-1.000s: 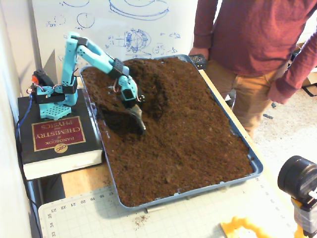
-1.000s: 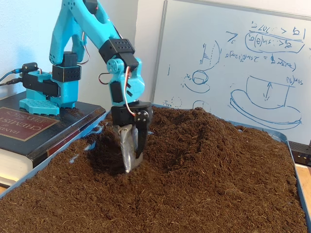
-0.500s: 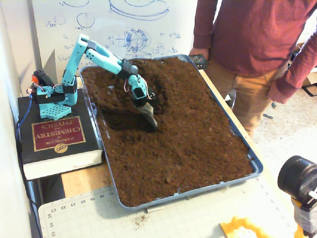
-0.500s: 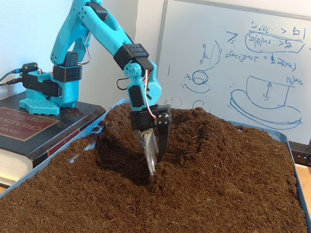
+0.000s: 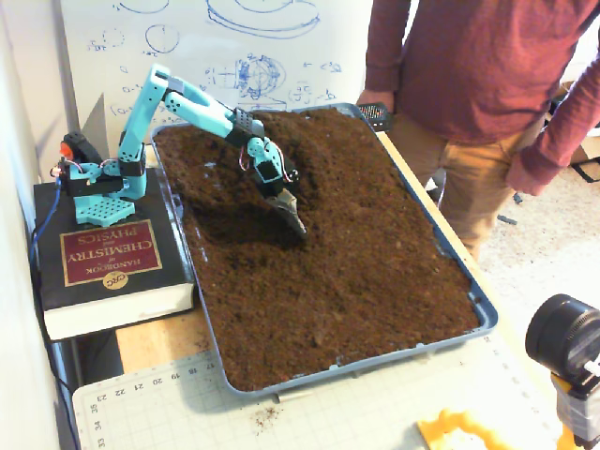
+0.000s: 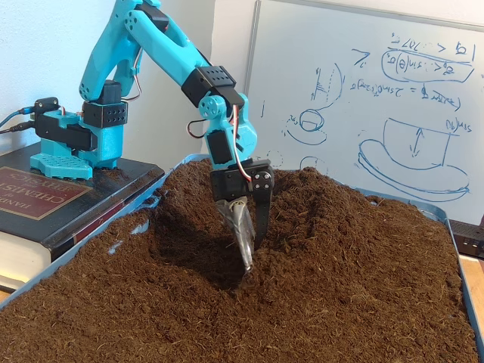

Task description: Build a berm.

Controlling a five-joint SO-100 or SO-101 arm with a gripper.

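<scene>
Scribbled whiteboard (image 6: 363, 113) behind; floor (image 5: 553, 244) possibly carpeted.

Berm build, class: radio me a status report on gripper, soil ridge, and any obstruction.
Gripper tip down in soil, jaws unclear. Berm mounded at tray's far end behind the arm. Nothing blocking; person stands beside tray.

A thick chemistry and physics handbook (image 5: 112, 267) lies on the counter (image 5: 159, 339), just left of a blue tray (image 5: 480, 305). A whiteboard (image 6: 363, 98) with blue sketches stands behind. A white cutting mat (image 5: 309, 412) lies in front. A person in a maroon sweater (image 5: 469, 66) stands at right.
</scene>
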